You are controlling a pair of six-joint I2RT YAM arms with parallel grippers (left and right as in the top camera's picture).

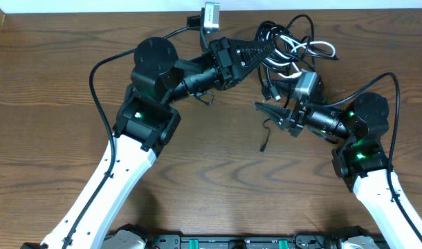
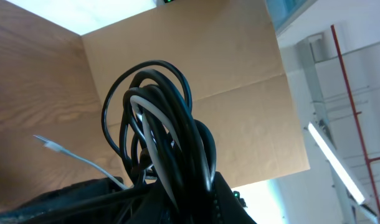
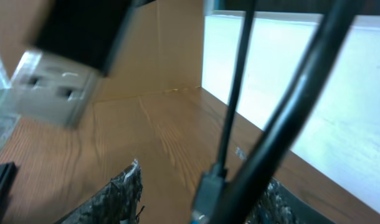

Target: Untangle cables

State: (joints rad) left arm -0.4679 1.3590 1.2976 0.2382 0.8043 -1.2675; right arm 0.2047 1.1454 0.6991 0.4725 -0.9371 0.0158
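The cables hang in a tangled bundle well above the table, mostly black loops with one white cord. My left gripper is shut on the bundle. In the left wrist view the black loops and the white strand rise straight out of the left gripper. My right gripper sits just in front of the bundle, pointing left, with its fingers apart. In the right wrist view a black cord with a small plug and a thicker black cord hang between the right gripper's fingers. A blurred silver USB plug hangs at upper left.
A loose black cord end dangles onto the wooden table under my right gripper. Cardboard walls stand at the sides of the table. The arms' own thick black cables arc over both sides.
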